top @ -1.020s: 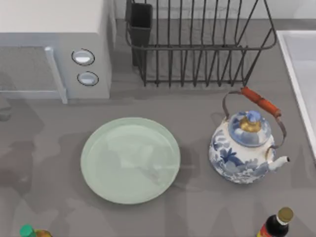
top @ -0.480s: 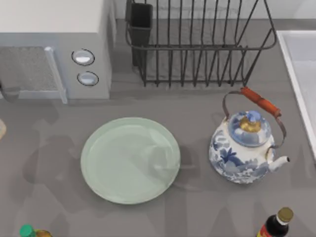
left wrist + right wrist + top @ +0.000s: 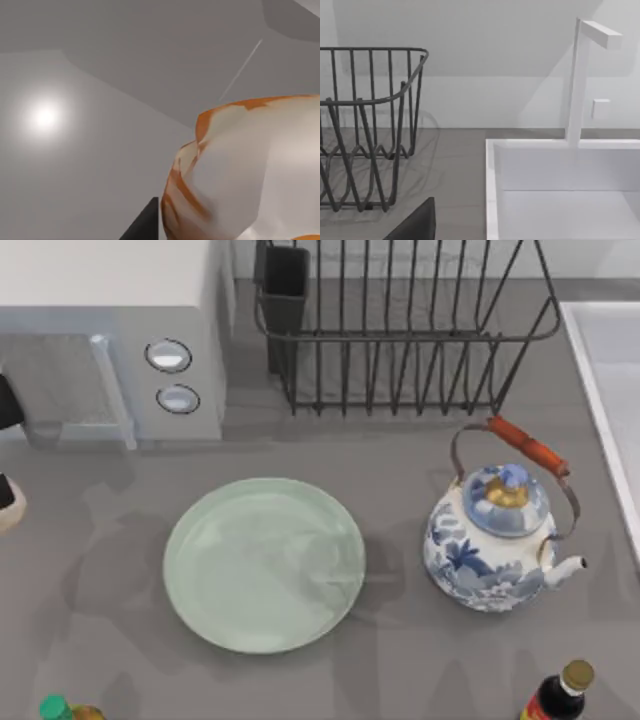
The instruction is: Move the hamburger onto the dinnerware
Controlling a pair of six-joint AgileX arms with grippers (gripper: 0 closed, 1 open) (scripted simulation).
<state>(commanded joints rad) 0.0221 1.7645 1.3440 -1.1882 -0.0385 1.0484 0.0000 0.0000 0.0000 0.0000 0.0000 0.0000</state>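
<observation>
One hamburger (image 3: 240, 170), cream bun w/ orange-brown streaks, sits close up in the left wrist view, a dark finger (image 3: 142, 225) of the left end effector just beside it; can't tell how far the fingers are apart. From above, a sliver of bun shows at the worktop's (image 3: 400, 660) far left edge, well apart from the mint-green dinnerware (image 3: 264, 564) at centre. Blue-white kettle (image 3: 495, 540) stands right of the plate, dish rack (image 3: 400, 330) behind. Right arm idle near the sink (image 3: 560, 190).
</observation>
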